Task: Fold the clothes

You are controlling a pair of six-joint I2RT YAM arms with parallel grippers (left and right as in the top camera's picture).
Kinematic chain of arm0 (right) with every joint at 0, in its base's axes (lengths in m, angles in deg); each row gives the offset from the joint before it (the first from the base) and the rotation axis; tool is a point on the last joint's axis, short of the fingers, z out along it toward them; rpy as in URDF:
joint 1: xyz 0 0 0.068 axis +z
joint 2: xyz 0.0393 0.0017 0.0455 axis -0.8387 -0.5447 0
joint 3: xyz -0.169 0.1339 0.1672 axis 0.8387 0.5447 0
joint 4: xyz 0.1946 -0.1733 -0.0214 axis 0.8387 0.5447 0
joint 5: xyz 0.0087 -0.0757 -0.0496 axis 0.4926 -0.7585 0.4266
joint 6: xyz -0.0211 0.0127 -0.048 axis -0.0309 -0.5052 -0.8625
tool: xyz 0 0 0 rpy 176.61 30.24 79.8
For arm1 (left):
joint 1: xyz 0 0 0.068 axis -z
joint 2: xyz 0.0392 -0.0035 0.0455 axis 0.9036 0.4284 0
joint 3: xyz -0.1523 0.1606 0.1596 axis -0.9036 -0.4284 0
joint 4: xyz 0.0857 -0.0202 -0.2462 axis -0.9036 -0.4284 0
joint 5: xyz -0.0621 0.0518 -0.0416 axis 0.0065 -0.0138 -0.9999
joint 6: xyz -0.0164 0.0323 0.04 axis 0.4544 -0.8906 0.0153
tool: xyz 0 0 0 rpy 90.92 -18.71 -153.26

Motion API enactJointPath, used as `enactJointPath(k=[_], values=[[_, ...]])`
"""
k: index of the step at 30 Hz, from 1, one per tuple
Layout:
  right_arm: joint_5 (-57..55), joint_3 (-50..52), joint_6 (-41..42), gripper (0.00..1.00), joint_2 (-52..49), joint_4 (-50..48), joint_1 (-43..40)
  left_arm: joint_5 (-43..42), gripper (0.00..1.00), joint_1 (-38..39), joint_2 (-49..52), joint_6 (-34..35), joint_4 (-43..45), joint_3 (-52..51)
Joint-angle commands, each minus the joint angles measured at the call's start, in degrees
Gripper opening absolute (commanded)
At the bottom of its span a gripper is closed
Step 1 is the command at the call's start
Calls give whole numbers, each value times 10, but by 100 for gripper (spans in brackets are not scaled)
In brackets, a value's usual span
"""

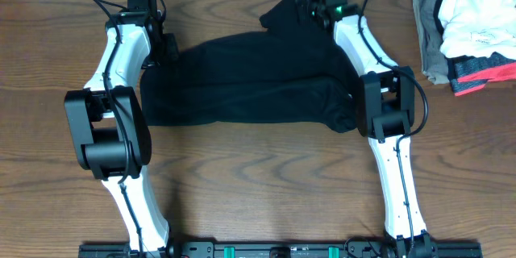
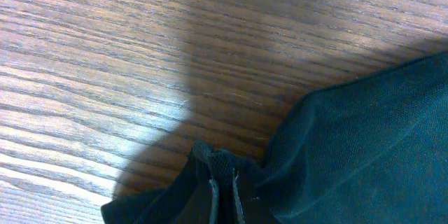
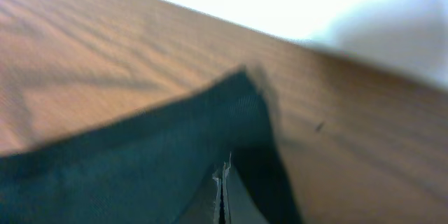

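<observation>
- Near edge: both arm bases sit on a dark rail, and the arms reach away across the tabletop (image 1: 258,185).
- A strip of bare wood grain lies btwn the bases and the cloth.
- Mid-tabletop: the black garment (image 1: 250,85) lies spread wide btwn the two arms. Its near hem is roughly straight, w/ creases across the middle. Its right end bunches up beside the right arm's elbow.
- The left tool (image 1: 167,48) is at the garment's far-left corner, low on the cloth edge.
- Left wrist view: the tool's fingers are drawn almost together, w/ a bunched bit of dark hem clamped btwn them. The rest of the cloth spreads off to the right. Bare wood lies left and beyond, w/ a shadow band across it.
- The right tool (image 1: 310,6) is farther back, at the garment's far-right corner. The fabric there pulls into a peaked flap toward the far edge.
- Right wrist view (blurry): the tool's fingers are pressed together, w/ dark cloth beneath them. A pointed corner of fabric sticks out past the tips. Beyond that is wood, then bright white past the tabletop's far edge.
- Far right: a stack of clothes (image 1: 468,32) in white, grey and red-and-dark stripes sits by the right edge, well apart from the black garment.
</observation>
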State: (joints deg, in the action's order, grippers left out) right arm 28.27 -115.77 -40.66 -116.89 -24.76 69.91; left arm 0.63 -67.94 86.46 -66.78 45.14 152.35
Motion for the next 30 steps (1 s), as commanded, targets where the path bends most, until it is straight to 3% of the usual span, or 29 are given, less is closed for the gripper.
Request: enactJointPath(k=[1,3,5,8,18,30], values=[[6,-58,-1,1,22,16,-7,7,6,-2,-10,5,2,1],[0,-63,-1,5,22,14,-9,7,6,-2,-10,5,2,1],[-9,-62,-1,24,21,12,-10,7,6,-2,-10,5,2,1],[-24,-60,-5,38,9,7,-11,7,6,-2,-10,5,2,1],[5,-60,-9,50,-42,-56,-16,7,6,-2,-10,5,-7,1],[16,-60,4,50,-84,-85,-8,7,6,-2,-10,5,-7,1]])
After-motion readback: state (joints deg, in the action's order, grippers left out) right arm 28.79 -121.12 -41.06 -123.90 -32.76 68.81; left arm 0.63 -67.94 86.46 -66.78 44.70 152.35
